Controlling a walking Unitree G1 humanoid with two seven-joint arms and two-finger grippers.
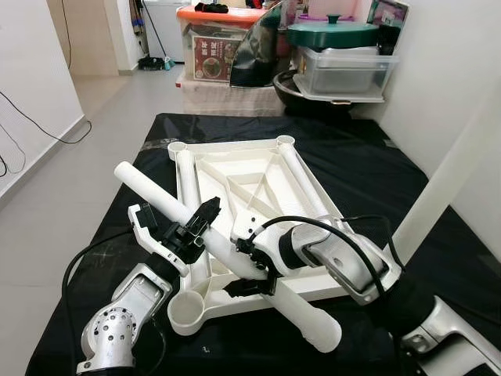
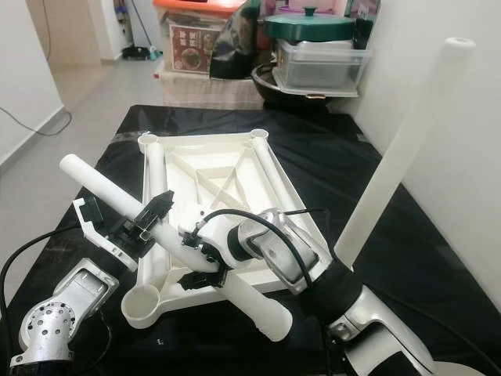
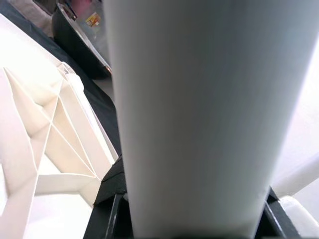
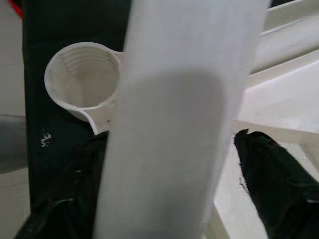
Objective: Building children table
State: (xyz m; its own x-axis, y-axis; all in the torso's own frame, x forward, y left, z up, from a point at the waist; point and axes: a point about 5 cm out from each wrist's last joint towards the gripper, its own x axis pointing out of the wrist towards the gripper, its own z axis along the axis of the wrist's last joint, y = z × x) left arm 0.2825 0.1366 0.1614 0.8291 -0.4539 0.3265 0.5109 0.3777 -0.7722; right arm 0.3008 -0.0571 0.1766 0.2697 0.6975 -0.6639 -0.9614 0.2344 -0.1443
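A white table top (image 1: pixel 235 176) lies upside down on a black cloth. Above its near-left part a white table leg (image 1: pixel 168 202) is held slanting, its lower end (image 1: pixel 321 329) near the cloth's front edge. My left gripper (image 1: pixel 197 225) is shut on the leg's upper half. My right gripper (image 1: pixel 252 268) is shut on its middle. The leg (image 3: pixel 199 114) bulks large in the left wrist view. In the right wrist view black fingers (image 4: pixel 269 174) flank the leg (image 4: pixel 174 124) above the empty near-left corner socket (image 4: pixel 82 79). A second leg (image 2: pixel 399 149) stands upright at the right.
Two more legs lie along the top's left side (image 1: pixel 186 180) and right side (image 1: pixel 301 176). Storage boxes (image 1: pixel 215 47), a green pot (image 1: pixel 333 33) and a black wok (image 1: pixel 313 98) crowd the floor beyond the cloth. A white wall runs close on the right; tiled floor (image 1: pixel 70 180) lies left.
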